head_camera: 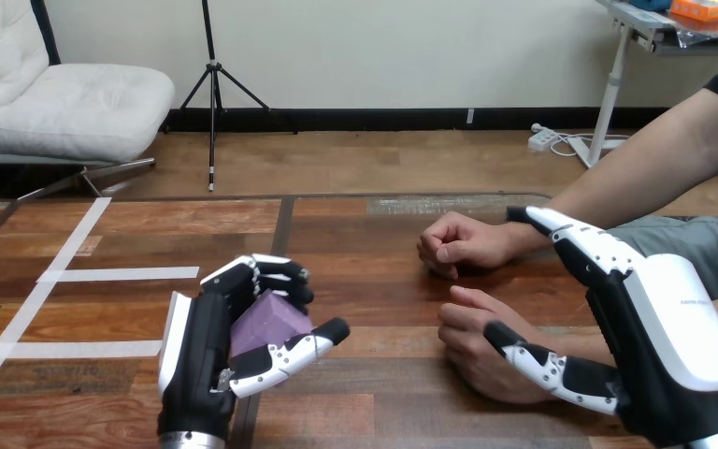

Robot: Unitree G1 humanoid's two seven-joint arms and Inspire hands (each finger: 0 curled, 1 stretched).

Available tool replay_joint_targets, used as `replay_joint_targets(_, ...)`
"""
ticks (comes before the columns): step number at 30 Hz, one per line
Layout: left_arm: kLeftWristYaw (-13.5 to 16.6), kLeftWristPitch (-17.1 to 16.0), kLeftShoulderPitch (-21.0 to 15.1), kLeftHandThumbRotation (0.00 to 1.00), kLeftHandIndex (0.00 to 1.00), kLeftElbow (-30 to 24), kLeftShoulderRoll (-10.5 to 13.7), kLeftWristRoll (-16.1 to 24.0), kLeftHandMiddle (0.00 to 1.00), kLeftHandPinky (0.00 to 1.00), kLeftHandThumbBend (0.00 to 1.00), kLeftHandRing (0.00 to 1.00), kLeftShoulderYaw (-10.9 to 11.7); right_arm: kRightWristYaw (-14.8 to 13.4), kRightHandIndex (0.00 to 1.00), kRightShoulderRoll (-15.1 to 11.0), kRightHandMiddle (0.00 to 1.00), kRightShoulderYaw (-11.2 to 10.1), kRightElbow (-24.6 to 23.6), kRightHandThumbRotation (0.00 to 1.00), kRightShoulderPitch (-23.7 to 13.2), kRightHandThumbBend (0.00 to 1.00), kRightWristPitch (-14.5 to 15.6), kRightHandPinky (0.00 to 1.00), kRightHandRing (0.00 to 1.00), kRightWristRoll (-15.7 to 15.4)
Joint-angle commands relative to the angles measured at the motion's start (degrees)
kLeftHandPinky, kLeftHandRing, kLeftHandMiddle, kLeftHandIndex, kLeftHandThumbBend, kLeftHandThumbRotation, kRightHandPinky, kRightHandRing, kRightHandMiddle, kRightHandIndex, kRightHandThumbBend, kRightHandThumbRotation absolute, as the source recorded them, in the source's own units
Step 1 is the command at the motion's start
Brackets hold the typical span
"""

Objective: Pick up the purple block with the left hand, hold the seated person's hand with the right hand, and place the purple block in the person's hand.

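My left hand (208, 360) hovers over the table at the lower left, fingers and thumb curled round the purple block (266, 323), which sits in its palm. My right hand (659, 341) is at the lower right, open, fingers stretched toward the table's middle. Its thumb (544, 367) lies against the person's nearer hand (472, 339), which rests loosely curled on the table. The straight fingers (575, 238) reach toward the farther hand's wrist, not curled round it. The person's farther hand (458, 245) is a fist on the table, apart from both my hands.
The person's forearms come in from the right edge. White tape lines (117, 274) mark the wooden table (355, 234) at the left. Bare wood lies between the block and the person's hands.
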Motion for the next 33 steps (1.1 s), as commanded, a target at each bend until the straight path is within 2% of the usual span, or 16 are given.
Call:
replay_joint_targets(1, -0.94, -1.09, -1.12, 0.08, 0.51, -4.6, -0.85, -1.13, 0.5, 0.37, 0.77, 0.43, 1.68, 3.16, 0.83, -3.1, 0.85, -1.88, -5.1, 0.22, -1.56, 0.66, 2.78, 0.85, 0.84, -0.82)
replay_joint_targets(7, -1.77, -0.87, -0.45, 0.09, 0.52, -6.07, -1.44, -1.03, 0.5, 0.37, 0.77, 0.43, 1.95, 7.39, 0.82, -5.95, 0.84, -2.73, -7.21, 0.18, -1.93, 0.72, 6.69, 0.87, 0.84, -2.79)
replay_joint_targets(13, -2.52, -0.55, 0.16, 0.08, 0.52, -7.4, -2.03, -0.94, 0.5, 0.37, 0.76, 0.43, 2.16, 12.7, 0.83, -8.69, 0.85, -3.04, -9.37, 0.18, -2.7, 0.76, 10.9, 0.9, 0.86, -5.15)
replay_joint_targets(15, -2.78, -0.5, 0.3, 0.08, 0.52, -7.68, -2.17, -0.97, 0.5, 0.37, 0.76, 0.43, 2.23, 13.71, 0.83, -9.36, 0.86, -3.0, -9.69, 0.19, -3.0, 0.78, 11.7, 0.9, 0.86, -5.81)
replay_joint_targets(22, -3.25, -0.56, 0.67, 0.08, 0.52, -8.08, -2.7, -0.64, 0.5, 0.37, 0.76, 0.43, 2.75, 21.36, 0.84, -12.54, 0.86, -2.26, -11.19, 0.22, -4.82, 0.79, 16.59, 0.9, 0.87, -7.49)
replay_joint_targets(28, -3.57, -0.97, 0.56, 0.08, 0.52, -7.68, -2.96, -0.63, 0.5, 0.37, 0.76, 0.43, 3.09, 27.01, 0.83, -15.22, 0.86, -1.21, -10.97, 0.2, -6.93, 0.78, 18.88, 0.9, 0.87, -8.37)
replay_joint_targets(33, -3.74, -1.02, 0.52, 0.08, 0.52, -7.53, -3.14, -0.55, 0.5, 0.37, 0.76, 0.43, 3.31, 30.55, 0.83, -16.78, 0.86, -0.32, -10.39, 0.18, -8.63, 0.78, 20.11, 0.88, 0.87, -8.84)
